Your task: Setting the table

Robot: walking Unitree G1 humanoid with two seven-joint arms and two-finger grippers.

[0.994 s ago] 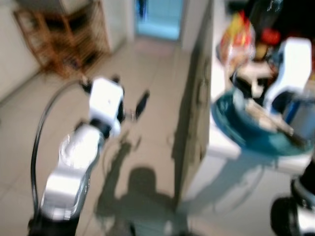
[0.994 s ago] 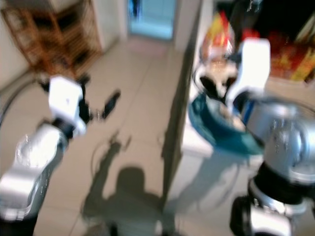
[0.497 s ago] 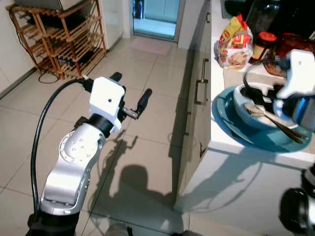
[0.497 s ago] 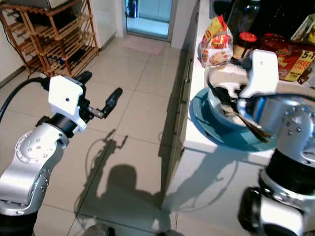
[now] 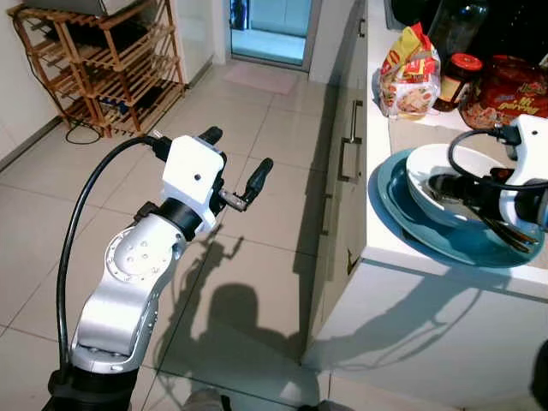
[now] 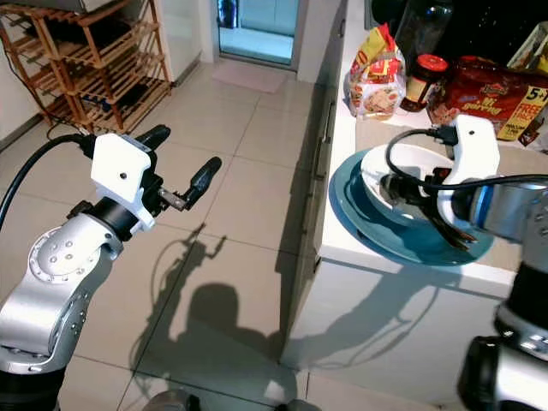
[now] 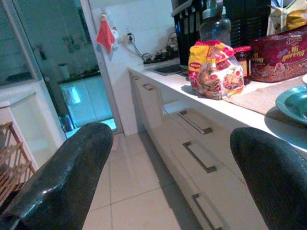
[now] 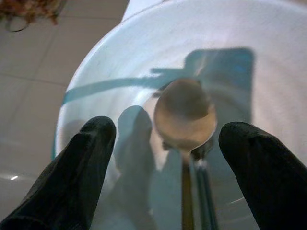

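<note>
A white bowl (image 6: 402, 171) sits on a big teal plate (image 6: 377, 229) near the front edge of the white desk (image 6: 360, 257). A spoon (image 8: 184, 115) lies inside the bowl, with its round end near the middle. Dark handles of cutlery stick out over the plate's rim on the right.

The right end effector (image 8: 168, 158) reaches into the bowl. Its two black fingers (image 8: 91, 167) are spread wide, one on each side of the spoon, and they grip nothing.

The left end effector (image 5: 233, 164) is held up over the tiled floor (image 5: 257, 257), well away from the desk. Its fingers are spread apart too and hold nothing.

Behind the plate stand a yellow and red snack bag (image 5: 409, 73), a jar with a red lid (image 5: 451, 81), a dark red packet (image 5: 505, 92) and a bottle (image 7: 212, 24). A wooden rack (image 5: 94, 60) stands by the far wall. The desk has drawers with metal handles (image 7: 195, 155) on its front.
</note>
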